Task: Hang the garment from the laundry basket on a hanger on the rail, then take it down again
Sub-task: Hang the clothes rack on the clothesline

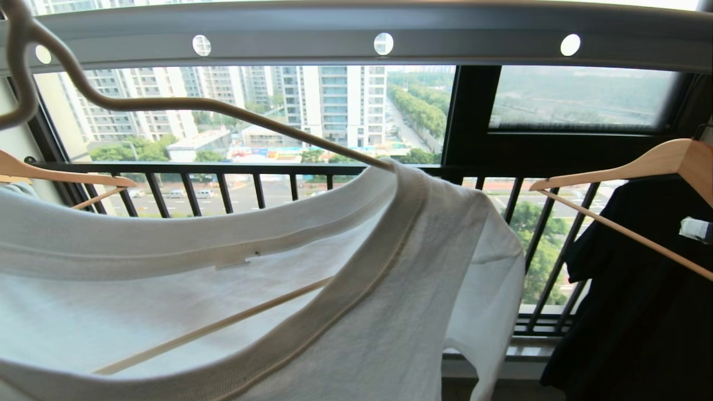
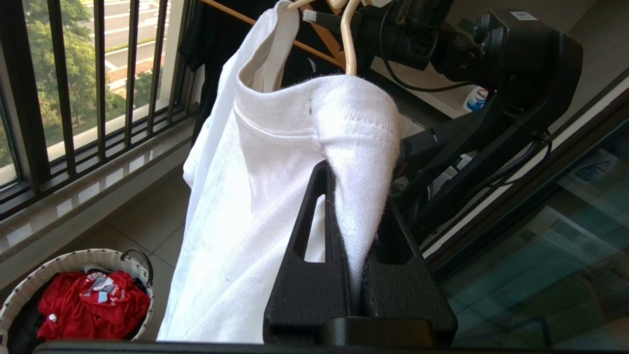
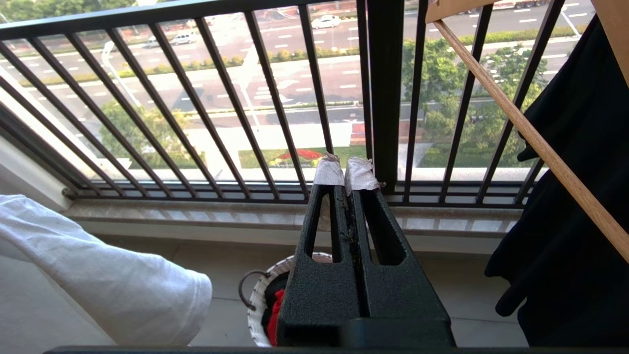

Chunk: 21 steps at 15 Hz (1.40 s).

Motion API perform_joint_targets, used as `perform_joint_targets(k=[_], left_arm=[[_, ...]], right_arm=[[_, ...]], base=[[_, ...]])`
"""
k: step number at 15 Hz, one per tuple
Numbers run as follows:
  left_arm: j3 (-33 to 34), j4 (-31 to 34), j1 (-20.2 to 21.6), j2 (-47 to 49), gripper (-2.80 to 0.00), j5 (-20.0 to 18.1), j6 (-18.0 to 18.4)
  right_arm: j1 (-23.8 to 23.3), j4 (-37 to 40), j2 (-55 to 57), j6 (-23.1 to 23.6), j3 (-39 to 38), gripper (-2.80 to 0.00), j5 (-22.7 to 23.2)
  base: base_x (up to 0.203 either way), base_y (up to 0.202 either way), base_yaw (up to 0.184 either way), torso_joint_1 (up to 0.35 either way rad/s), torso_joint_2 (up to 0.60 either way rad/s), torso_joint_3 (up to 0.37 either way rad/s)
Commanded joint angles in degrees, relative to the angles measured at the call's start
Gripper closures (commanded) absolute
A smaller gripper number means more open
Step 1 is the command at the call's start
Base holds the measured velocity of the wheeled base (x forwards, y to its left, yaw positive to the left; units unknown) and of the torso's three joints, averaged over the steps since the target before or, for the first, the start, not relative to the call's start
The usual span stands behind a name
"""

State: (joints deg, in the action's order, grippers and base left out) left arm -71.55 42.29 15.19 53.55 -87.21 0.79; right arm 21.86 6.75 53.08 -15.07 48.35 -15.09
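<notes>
White garment [image 1: 278, 312] hangs on cream hanger [image 1: 167, 106], collar gaping.

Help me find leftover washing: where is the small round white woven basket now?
On the floor tiles below the black window railing, seen just behind the shut right gripper; the basket holds red clothing.

Matt knit cotton garment [image 1: 356, 312], smooth cream hanger [image 1: 167, 103], grey metal rail [image 1: 473, 42], woven basket [image 2: 29, 285].

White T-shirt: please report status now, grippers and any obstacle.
Left gripper shut on T-shirt shoulder. Right gripper shut, empty. T-shirt on cream hanger, below rail. Black garment close alongside.
</notes>
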Motion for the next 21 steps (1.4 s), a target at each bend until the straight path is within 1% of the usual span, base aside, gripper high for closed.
perform_joint_targets(k=[1,3,10,11,14,16,17,18,19,21], left_arm=[[0.0,0.2,0.0,0.1,0.00,-0.5,0.0],[0.1,0.2,0.0,0.2,0.00,-0.5,0.0],[0.8,0.3,0.6,-1.4,0.00,-0.3,-0.1],[1.9,0.3,0.6,-1.9,0.00,1.1,-0.1],[2.2,-1.6,0.8,-2.1,0.00,8.5,-0.4],[2.0,-2.7,1.2,-4.2,0.00,14.0,-0.8],[1.9,-2.9,1.2,-5.1,0.00,16.1,-1.1],[2.0,-2.9,1.2,-5.8,0.00,16.8,-2.1],[2.0,-2.9,1.2,-6.6,0.00,17.2,-3.6],[2.0,-2.9,1.2,-7.8,0.00,21.0,-5.3]], right_arm=[[0.0,-0.5,-0.6,-0.4,0.1,0.00,0.1],[0.0,-1.9,-0.9,-0.2,0.0,0.00,0.2],[0.0,-1.9,-0.8,0.4,0.8,0.00,0.3],[0.0,-1.9,-0.8,0.4,1.3,0.00,1.1],[0.0,-2.0,-0.7,0.5,2.6,0.00,5.5],[0.0,-2.2,-1.1,1.3,3.0,0.00,8.2],[0.0,-2.2,-1.4,1.5,3.1,0.00,9.3],[0.0,-2.2,-2.1,1.6,3.1,0.00,11.3],[0.0,-2.2,-2.2,2.0,3.4,0.00,12.2],[0.0,-2.2,-1.2,2.5,4.1,0.00,12.3]], base=[[0.000,0.000,0.000,0.050,-0.15,-0.041],[0.000,0.000,0.000,-0.001,0.02,0.003],[0.000,0.000,0.000,0.000,0.00,0.000],[0.000,0.000,0.000,0.000,0.00,0.000],[0.000,0.000,0.000,0.000,0.00,0.000],[0.000,0.000,0.000,0.000,0.00,0.000],[0.000,0.000,0.000,0.000,0.00,0.000],[0.000,0.000,0.000,0.000,0.00,0.000],[0.000,0.000,0.000,0.000,0.00,0.000],[0.000,0.000,0.000,0.000,0.00,0.000]])
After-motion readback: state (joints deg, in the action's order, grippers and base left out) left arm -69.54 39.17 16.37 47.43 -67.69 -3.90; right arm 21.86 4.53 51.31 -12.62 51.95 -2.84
